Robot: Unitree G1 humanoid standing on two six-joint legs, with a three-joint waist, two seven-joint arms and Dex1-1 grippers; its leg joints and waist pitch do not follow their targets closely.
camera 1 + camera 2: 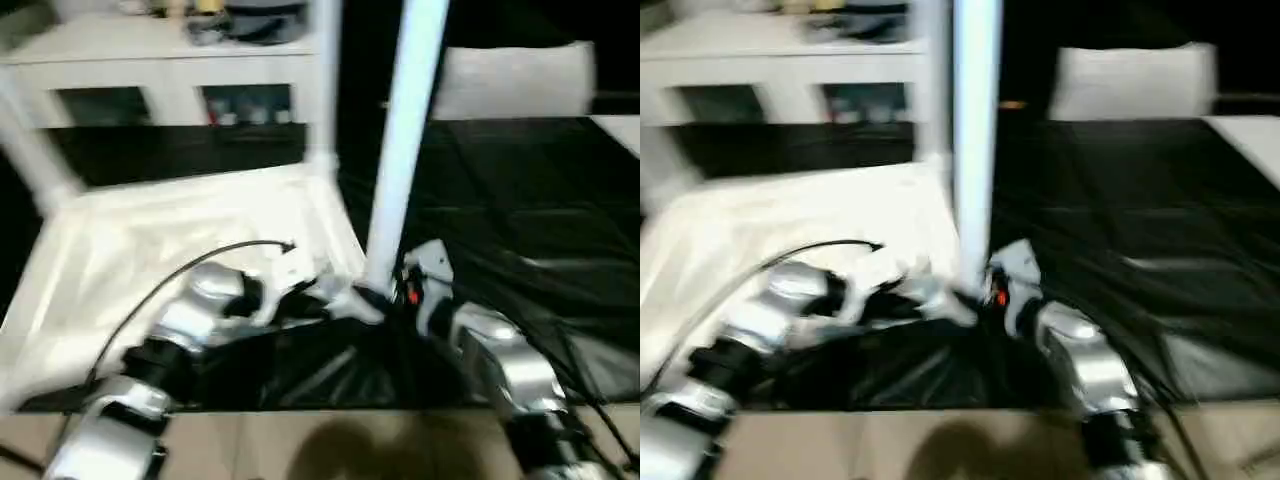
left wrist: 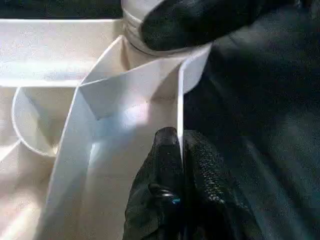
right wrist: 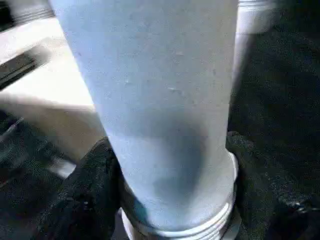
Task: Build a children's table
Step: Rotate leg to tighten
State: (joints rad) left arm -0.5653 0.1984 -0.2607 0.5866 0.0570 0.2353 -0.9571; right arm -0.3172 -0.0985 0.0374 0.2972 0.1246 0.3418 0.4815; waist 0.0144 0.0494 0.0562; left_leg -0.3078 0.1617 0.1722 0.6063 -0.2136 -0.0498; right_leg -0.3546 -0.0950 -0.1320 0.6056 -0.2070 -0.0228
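The white tabletop (image 1: 150,250) lies underside up on the black-covered work table. A long white leg (image 1: 405,150) stands upright at its near right corner, its threaded base at the socket (image 3: 175,227). My right gripper (image 1: 385,295) is shut on that leg low down, with one black finger (image 3: 92,200) on each side. My left gripper (image 2: 179,142) is shut on the tabletop's thin rim wall (image 2: 180,100) beside that corner. Another leg (image 1: 325,90) stands at the far right corner, and one more (image 1: 25,150) rises at the far left.
A white glass-door cabinet (image 1: 170,60) stands behind the tabletop. A white chair back (image 1: 515,80) is at the far right. The black cover (image 1: 520,220) spreads to the right of the leg. The work table's front edge (image 1: 300,410) runs just under my forearms.
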